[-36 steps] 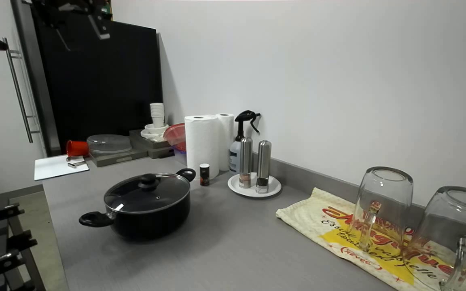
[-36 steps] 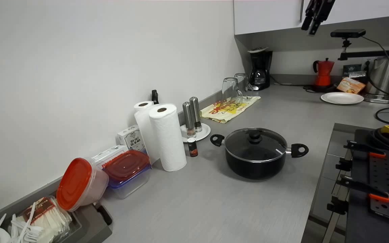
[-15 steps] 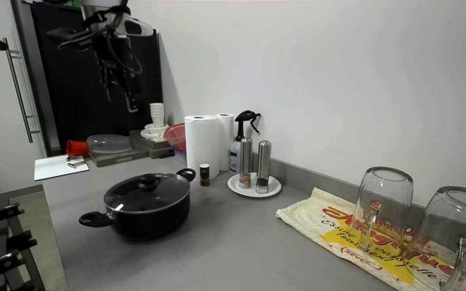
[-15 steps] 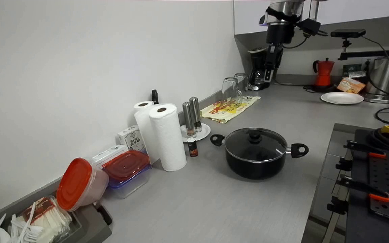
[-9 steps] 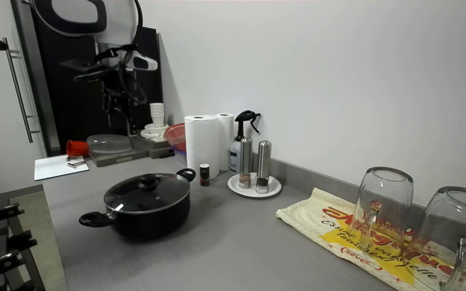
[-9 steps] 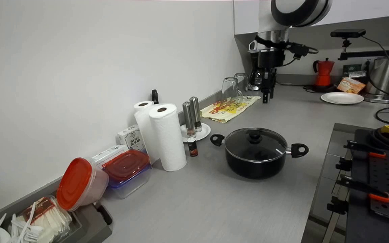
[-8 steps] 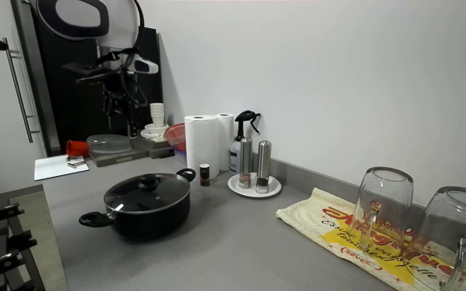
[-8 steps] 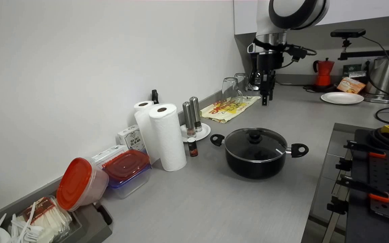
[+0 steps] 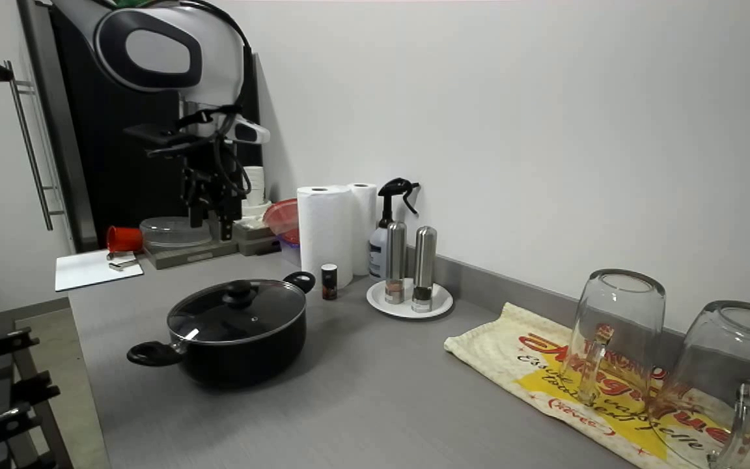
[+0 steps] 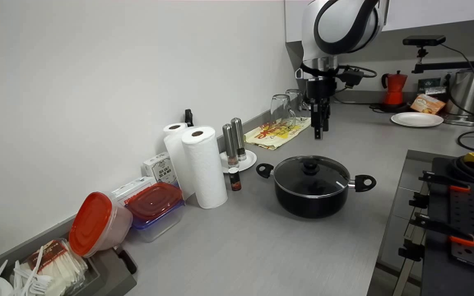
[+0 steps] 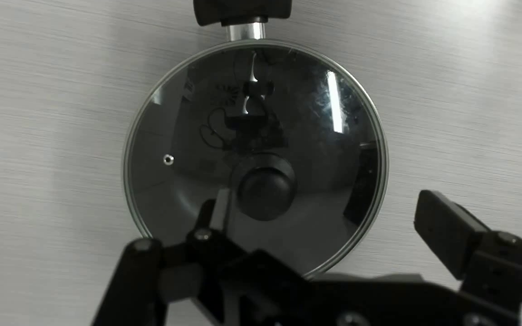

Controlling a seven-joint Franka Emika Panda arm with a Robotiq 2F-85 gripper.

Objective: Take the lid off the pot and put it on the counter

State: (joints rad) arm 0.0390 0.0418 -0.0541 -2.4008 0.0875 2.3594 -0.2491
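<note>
The pot (image 9: pixel 245 362) stands upright on the grey counter (image 9: pixel 362 410), and its black body also shows in an exterior view (image 10: pixel 312 209). The round glass lid (image 9: pixel 219 320) with its metal rim sits on the pot. The lid fills the middle of the wrist view (image 11: pixel 206 131), its dark knob (image 11: pixel 266 194) just right of the left fingertip. My gripper (image 9: pixel 212 228) is open, empty and pointing down. It hangs above the pot, apart from the lid, and shows in an exterior view (image 10: pixel 321 130). In the wrist view the fingertips are wide apart (image 11: pixel 324 194).
Two paper towel rolls (image 9: pixel 324 234), a small dark shaker (image 9: pixel 329 282) and two metal mills on a white plate (image 9: pixel 375 303) stand near the wall. Upturned glass mugs (image 9: pixel 616 339) rest on the patterned cloth (image 9: pixel 479 340). Food containers (image 10: pixel 154 201) stand along the wall.
The arm has come down into view from above. The gripper has lowered and shifted toward the pot in both exterior views. The pot and lid have not moved.
</note>
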